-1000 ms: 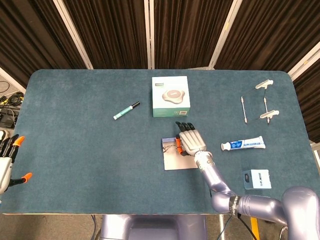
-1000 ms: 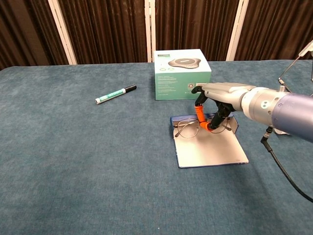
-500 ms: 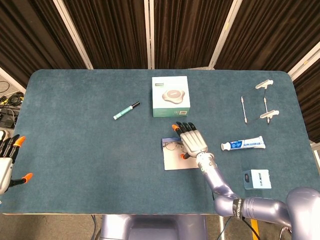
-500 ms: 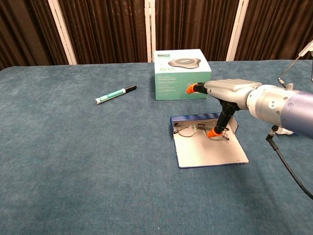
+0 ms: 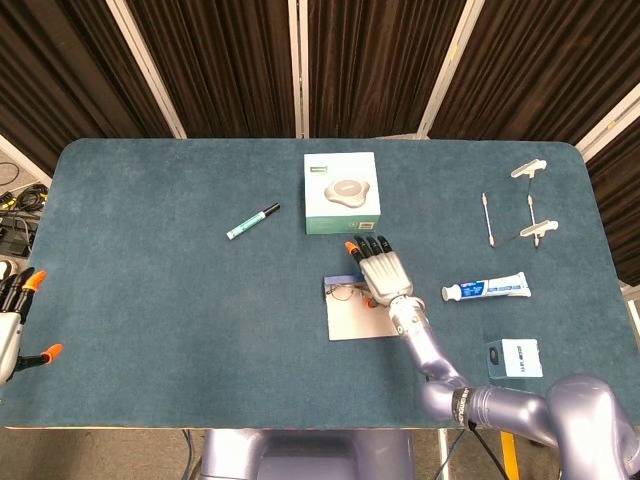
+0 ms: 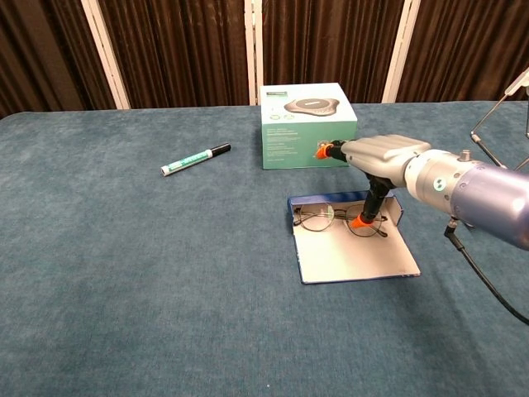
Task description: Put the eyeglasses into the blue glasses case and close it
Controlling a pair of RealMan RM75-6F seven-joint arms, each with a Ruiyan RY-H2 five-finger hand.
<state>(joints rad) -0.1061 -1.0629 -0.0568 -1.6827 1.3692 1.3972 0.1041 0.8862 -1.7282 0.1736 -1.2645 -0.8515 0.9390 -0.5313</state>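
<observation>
The blue glasses case point(image 6: 355, 258) lies open in the middle of the table, its pale lid flat toward me. The thin-framed eyeglasses point(image 6: 322, 218) lie along its far trough, seen from the head view as eyeglasses point(image 5: 345, 292) on the case point(image 5: 350, 322). My right hand point(image 6: 376, 159) hovers over the far right end of the case with its fingers stretched out and apart. Its orange-tipped thumb points down onto the right lens. In the head view this right hand point(image 5: 381, 272) covers the right part of the glasses. My left hand point(image 5: 14, 322) hangs at the table's left edge, fingers apart, holding nothing.
A white and green box point(image 6: 307, 124) stands just behind the case. A green marker point(image 6: 195, 160) lies to the left. A toothpaste tube point(image 5: 486, 289), a small blue packet point(image 5: 513, 357) and a metal rack point(image 5: 520, 205) are to the right.
A second ago my right hand pinched the glasses with curled fingers. Its fingers have since straightened, and the glasses now lie in the case. The left hand barely moved.
</observation>
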